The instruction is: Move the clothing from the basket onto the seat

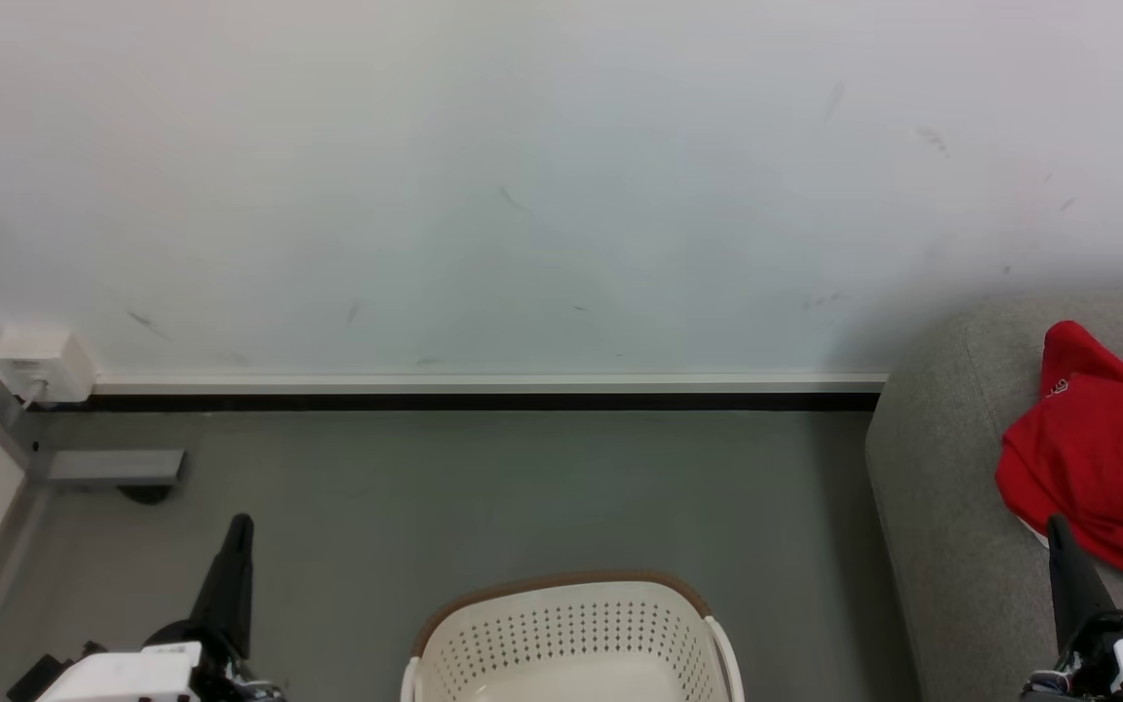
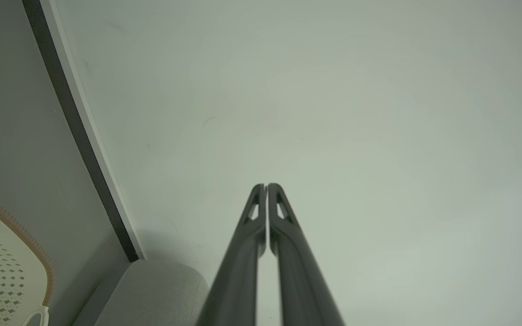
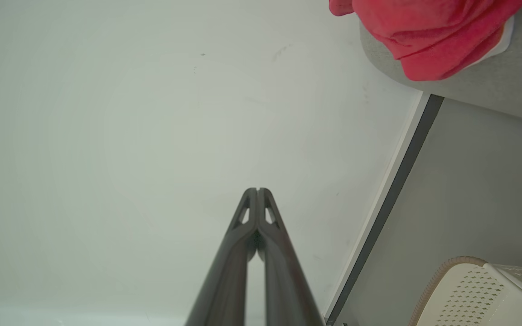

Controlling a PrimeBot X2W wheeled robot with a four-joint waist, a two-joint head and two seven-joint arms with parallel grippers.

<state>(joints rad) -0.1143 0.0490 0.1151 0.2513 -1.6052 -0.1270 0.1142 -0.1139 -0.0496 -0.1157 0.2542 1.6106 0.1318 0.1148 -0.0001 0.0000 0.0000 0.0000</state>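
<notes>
At one o'clock from the nearer right gripper (image 1: 1059, 531), fingers together and empty, the clothing (image 1: 1107, 458) lies on the seat (image 1: 932, 507).

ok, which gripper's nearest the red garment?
The right gripper, tips by the red garment on the grey seat; the left gripper is across the basket.

Bright red clothing (image 1: 1103, 458), grey woven seat (image 1: 942, 507), cream perforated basket (image 1: 571, 634) with brown rim.

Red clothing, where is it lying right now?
The red clothing lies crumpled on the grey seat at the head view's right edge, well right of the basket.
</notes>
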